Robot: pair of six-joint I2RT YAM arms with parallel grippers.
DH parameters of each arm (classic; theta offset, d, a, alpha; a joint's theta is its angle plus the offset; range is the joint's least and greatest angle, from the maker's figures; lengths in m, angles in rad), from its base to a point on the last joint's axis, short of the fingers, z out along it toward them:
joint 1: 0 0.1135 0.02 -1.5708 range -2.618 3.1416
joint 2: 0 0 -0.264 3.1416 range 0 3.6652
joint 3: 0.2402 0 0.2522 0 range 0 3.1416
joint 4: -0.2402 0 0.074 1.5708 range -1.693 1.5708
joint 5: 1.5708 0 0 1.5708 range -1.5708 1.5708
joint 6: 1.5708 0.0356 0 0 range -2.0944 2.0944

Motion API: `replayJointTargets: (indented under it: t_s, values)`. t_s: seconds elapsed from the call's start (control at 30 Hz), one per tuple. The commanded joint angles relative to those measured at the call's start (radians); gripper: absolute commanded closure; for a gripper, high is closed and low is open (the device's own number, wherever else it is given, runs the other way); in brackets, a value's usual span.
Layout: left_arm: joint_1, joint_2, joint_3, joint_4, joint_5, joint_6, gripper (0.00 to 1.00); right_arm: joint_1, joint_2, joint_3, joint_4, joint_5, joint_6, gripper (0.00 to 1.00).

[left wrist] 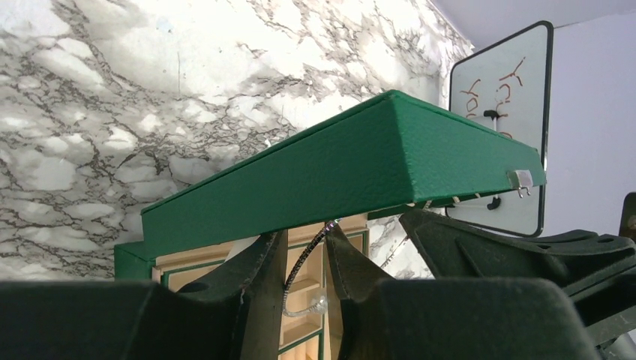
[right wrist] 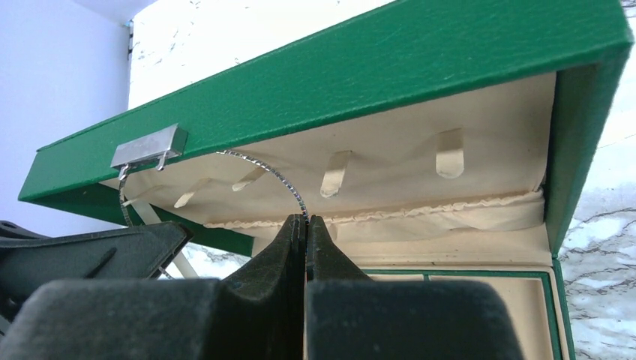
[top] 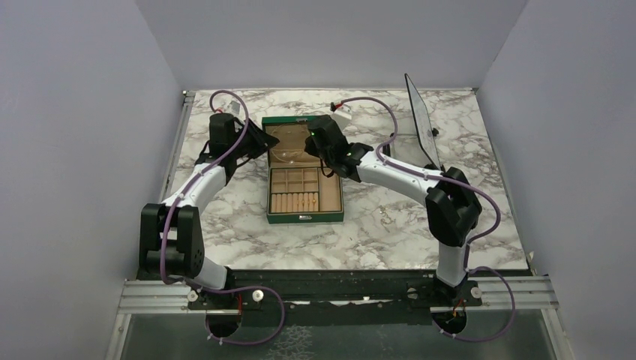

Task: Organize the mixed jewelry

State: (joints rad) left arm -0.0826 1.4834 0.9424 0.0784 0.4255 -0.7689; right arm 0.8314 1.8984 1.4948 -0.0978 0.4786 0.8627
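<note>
Where the right end effector (right wrist: pixel 306 223) meets, both black fingers are pressed together, clamped on the thin silvery chain necklace (right wrist: pixel 262 166). Fine-linked, it arcs up toward 10 o'clock from the tips, passes by the flat metal clasp (right wrist: pixel 148 146) on the lid edge, then drops. Left end effector (left wrist: pixel 304 234): fingers apart, chain hanging loose in the gap, not pinched, with a small clear bead (left wrist: pixel 319 304) at its low end.

Both tools sit in front of the raised lid (left wrist: pixel 360 172) of the green box (top: pixel 304 217). Lid is a grainy green slab, wide open; inside it a cream fabric lining (right wrist: pixel 390 142), slightly wrinkled, with a row of short cream tabs (right wrist: pixel 450 154) and a gathered pocket edge below. From above, the left tool is at 9 o'clock of the lid and the right at 3 o'clock. Box base has tan square compartments and a row of ridged ring rolls (top: pixel 296 201) at 6 o'clock.

Counter (top: pixel 375 232) is white-grey marble pattern, glossy. A black-rimmed whiteboard (left wrist: pixel 501 112) with reddish scribbles leans at 2 o'clock of the box.
</note>
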Motion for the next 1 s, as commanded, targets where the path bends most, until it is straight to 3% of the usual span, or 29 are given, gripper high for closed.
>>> replayJointTargets:
  t_s: [0.0, 0.37, 0.97]
  values:
    - [-0.004, 0.004, 0.041, -0.02, -0.076, -0.054, 0.74, -0.008, 0.034, 0.044, -0.046, 0.031, 0.022, 0.95]
    - [-0.004, 0.027, 0.093, -0.076, -0.129, -0.111, 0.68, -0.011, 0.047, 0.05, -0.045, 0.0, 0.022, 0.95]
    - [-0.005, 0.012, 0.09, -0.172, -0.216, -0.166, 0.62, -0.017, 0.029, 0.029, -0.096, -0.015, 0.058, 0.83]
